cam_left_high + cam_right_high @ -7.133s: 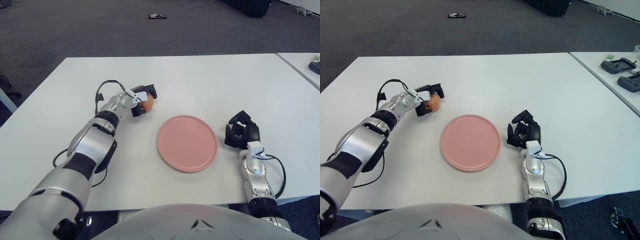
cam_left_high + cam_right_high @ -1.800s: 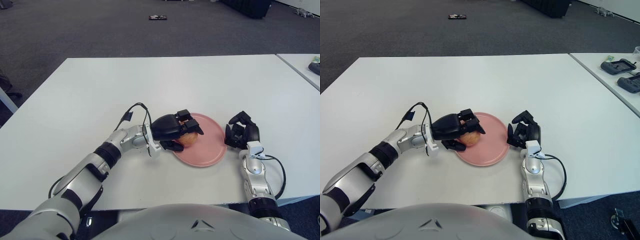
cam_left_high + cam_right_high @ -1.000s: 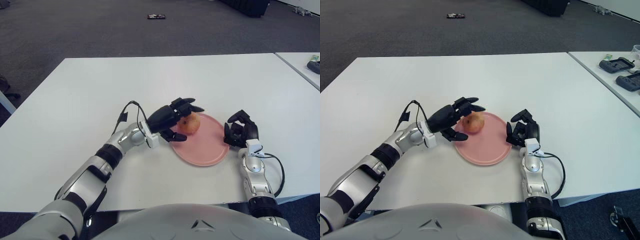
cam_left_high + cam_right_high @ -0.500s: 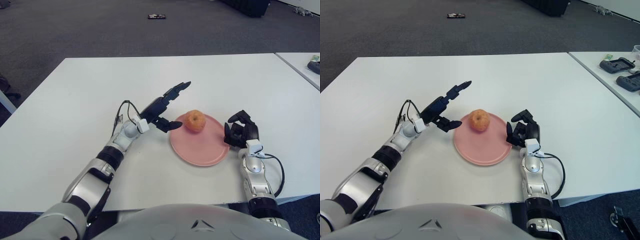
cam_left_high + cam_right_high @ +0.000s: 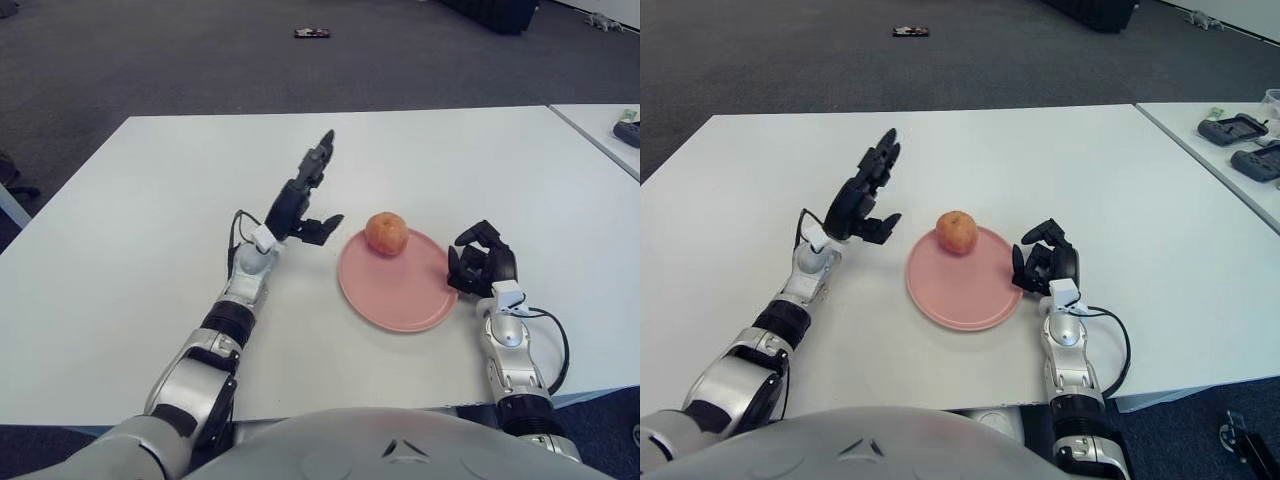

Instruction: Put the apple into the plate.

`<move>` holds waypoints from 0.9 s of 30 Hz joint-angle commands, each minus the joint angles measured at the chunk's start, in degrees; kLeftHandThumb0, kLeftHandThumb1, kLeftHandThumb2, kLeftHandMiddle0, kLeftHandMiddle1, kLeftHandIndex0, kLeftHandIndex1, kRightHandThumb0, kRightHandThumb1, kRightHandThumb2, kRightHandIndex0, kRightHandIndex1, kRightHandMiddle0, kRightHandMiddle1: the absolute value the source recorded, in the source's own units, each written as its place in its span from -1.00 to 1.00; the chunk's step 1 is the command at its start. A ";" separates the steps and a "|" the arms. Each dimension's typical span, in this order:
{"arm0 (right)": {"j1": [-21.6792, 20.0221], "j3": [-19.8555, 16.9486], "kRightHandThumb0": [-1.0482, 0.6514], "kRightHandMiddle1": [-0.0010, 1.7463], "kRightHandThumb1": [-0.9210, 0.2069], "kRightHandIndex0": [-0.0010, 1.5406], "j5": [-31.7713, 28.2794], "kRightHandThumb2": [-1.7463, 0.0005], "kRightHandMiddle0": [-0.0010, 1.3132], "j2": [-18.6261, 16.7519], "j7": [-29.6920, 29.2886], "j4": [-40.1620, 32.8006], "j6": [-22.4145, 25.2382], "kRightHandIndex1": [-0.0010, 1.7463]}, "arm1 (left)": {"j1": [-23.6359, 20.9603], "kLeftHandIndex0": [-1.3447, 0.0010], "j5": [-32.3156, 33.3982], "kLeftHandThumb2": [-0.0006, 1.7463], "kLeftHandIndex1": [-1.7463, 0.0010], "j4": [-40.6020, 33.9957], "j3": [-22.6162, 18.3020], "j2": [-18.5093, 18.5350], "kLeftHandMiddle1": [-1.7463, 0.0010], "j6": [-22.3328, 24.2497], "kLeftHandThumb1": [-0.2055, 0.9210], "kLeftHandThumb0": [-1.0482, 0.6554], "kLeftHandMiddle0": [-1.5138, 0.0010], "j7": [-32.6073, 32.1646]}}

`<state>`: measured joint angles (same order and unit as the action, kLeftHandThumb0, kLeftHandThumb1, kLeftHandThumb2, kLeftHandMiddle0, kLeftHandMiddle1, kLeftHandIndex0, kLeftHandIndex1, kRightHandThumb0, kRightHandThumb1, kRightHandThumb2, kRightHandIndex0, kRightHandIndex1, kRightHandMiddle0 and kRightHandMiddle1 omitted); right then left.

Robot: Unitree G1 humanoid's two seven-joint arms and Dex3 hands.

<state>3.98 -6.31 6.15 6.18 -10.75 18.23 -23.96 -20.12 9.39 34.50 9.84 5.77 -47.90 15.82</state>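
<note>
One apple (image 5: 386, 233) sits plated, apparently clear of left fingers (image 5: 318, 160).

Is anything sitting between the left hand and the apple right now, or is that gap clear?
Nothing visible stands between them. The left hand, fingers spread and raised, is left of the apple, with only bare table and the plate rim between. The apple already rests on the plate's far edge.

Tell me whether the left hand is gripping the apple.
No. The left hand is open and raised, apart from the apple on the plate.
</note>
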 commanded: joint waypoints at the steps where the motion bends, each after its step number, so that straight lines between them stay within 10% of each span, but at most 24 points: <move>1: 0.51 0.26 -0.30 1.00 -0.09 0.36 0.41 -0.39 -0.18 0.14 0.50 1.73 1.22 1.00 | 0.81 1.00 6.38 -0.17 1.00 -3.71 -2.83 -1.47 1.00 6.12 0.50 -0.94 1.00 2.46; 15: 0.19 0.14 -0.31 1.00 -0.04 0.40 -0.26 -0.43 -0.14 -0.21 0.76 2.45 -0.26 1.00 | 7.70 0.98 24.37 -0.20 0.98 -14.55 -13.87 -6.42 1.00 21.40 0.98 -0.95 1.00 6.48; 20: -0.32 0.72 -0.31 1.00 -0.03 0.42 0.75 -0.44 -0.14 -0.54 0.01 3.07 -2.40 1.00 | 6.83 1.00 26.20 -0.06 0.58 -8.31 -19.94 -8.96 0.96 22.60 1.00 -0.79 0.94 3.33; 27: -0.84 2.05 -0.31 1.00 0.00 0.43 2.44 -0.47 -0.12 -1.54 -1.65 3.28 -3.19 1.00 | 5.91 0.98 20.91 0.12 -0.42 -7.92 -23.34 -11.98 -0.20 22.29 0.85 -0.56 0.88 -6.61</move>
<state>3.26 -5.42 7.45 5.83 -11.96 20.18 -26.89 -12.99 32.50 26.63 -12.32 -4.74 -25.70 13.46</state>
